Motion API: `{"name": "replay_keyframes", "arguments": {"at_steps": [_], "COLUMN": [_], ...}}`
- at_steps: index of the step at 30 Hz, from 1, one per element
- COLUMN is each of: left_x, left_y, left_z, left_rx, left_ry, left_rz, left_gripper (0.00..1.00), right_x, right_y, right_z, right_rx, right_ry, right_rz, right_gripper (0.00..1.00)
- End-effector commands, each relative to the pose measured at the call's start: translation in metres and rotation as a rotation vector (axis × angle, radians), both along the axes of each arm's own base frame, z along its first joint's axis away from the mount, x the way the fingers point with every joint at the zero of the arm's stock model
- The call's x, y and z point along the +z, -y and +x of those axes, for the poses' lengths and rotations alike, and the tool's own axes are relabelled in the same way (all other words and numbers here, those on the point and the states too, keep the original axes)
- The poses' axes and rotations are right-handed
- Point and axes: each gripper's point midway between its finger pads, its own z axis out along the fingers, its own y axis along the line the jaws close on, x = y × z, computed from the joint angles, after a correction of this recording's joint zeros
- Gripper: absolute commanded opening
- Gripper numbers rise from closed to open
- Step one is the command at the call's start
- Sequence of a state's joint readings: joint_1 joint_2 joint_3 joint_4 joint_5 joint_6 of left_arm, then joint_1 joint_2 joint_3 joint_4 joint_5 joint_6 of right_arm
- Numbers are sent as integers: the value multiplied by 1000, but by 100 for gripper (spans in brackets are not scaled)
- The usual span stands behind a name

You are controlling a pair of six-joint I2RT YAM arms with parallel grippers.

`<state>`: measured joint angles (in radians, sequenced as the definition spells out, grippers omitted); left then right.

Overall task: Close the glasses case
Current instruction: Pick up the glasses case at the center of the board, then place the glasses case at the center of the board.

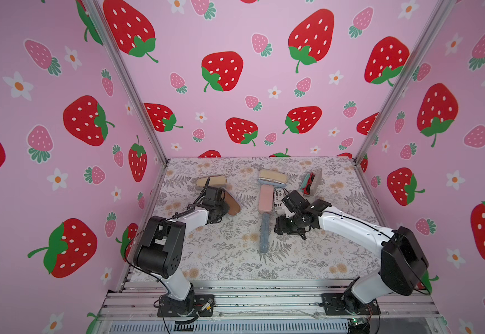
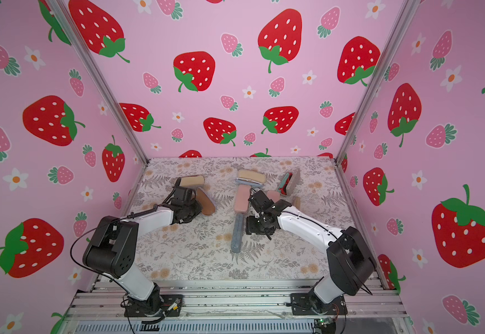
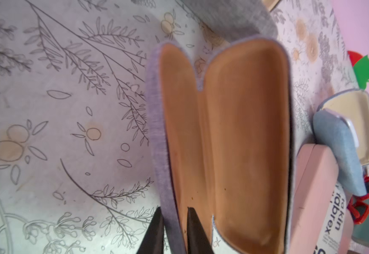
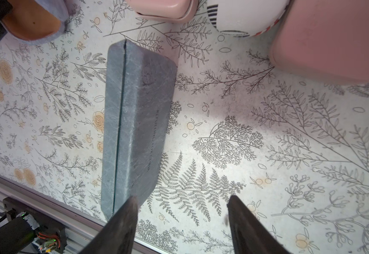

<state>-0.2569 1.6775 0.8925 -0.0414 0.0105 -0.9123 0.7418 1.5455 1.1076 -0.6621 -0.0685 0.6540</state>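
Floral-printed tablecloth (image 1: pixel 235 260) is spread over the table, enclosed by pink strawberry-patterned walls (image 1: pixel 235 86). Nearest, a long slate-blue closed case (image 1: pixel 264 231) is laid lengthwise at the middle. Just right of it, the right gripper (image 4: pixel 182 198) is seen over the cloth, jaws spread and empty, one finger beside that case's near end. Left of the slate-blue case and farther back, the grey fabric glasses case with tan lining (image 3: pixel 234 132) is lying open, both halves splayed. One half's wall is pinched between the fingers of the left gripper (image 3: pixel 174 211). Directly behind the slate-blue case a pink rectangular hard case (image 1: pixel 265 198) is placed, and behind that a blue-grey open case with cream lining (image 1: pixel 273 177).
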Motion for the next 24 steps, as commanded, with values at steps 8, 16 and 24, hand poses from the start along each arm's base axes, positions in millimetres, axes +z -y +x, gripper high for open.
{"name": "replay_keyframes", "arguments": {"at_steps": [8,16,24], "left_x": [30,26,20], "left_y": [11,20,26], "left_z": [-28,-82,-122], "left_rx": [-82,-174,-215], "left_ry": [42,22,21], "left_rz": [0,57,92], "left_gripper": [7,1,1], "right_x": [10,5,-12], "right_y": [-15,-46,-53], "right_z": [-10,-11,-6], "right_rx": [22,50,44], "right_ry": [-2,-6,-45], "right_rz": [-3,-64,-169], "right_gripper": [68,75,77]}}
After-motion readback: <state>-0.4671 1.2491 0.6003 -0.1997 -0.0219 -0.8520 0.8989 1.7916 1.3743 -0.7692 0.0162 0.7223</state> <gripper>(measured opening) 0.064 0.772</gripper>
